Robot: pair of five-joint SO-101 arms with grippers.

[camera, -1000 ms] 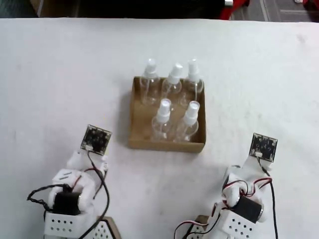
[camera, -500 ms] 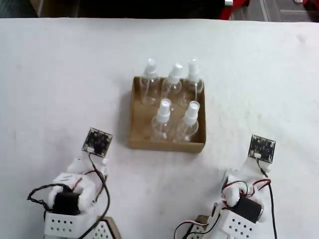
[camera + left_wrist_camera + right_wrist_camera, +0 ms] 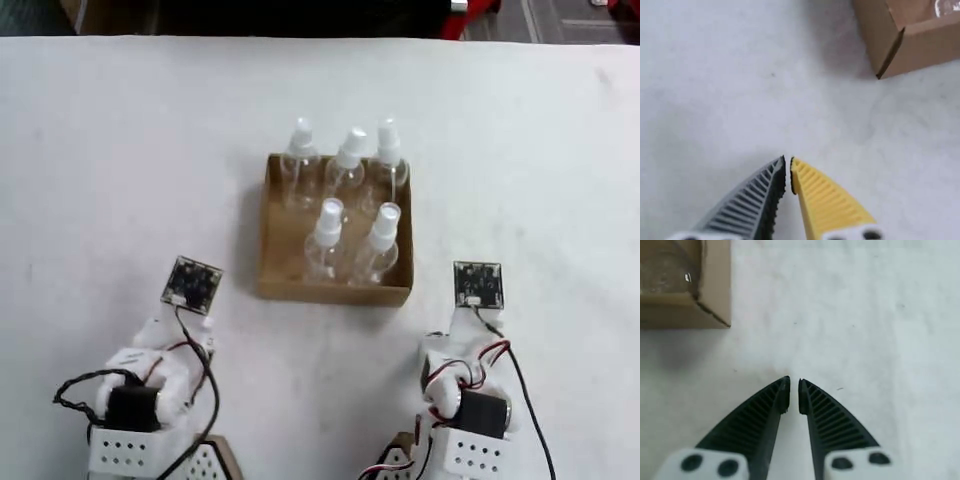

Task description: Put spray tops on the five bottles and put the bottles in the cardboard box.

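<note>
Several clear bottles with white spray tops [image 3: 347, 205] stand upright inside the shallow cardboard box [image 3: 277, 255] at the table's middle. My left arm [image 3: 150, 370] rests near the front left of the table, short of the box. Its gripper [image 3: 788, 172] is shut with nothing between the grey and yellow fingers, and a corner of the box [image 3: 900, 40] lies ahead of it. My right arm [image 3: 465, 380] sits near the front, just right of the box's near corner. Its gripper [image 3: 793, 394] has black fingers shut over bare table, with the box corner [image 3: 710, 300] beside it.
The white table [image 3: 120, 150] spreads wide around the box on all sides. Its far edge [image 3: 200, 37] runs along the back, with dark floor beyond. Cables and motor housings of both arms crowd the front edge.
The right arm has swung left, toward the box's near right corner. The left arm has barely moved. The bottles and box stay put.
</note>
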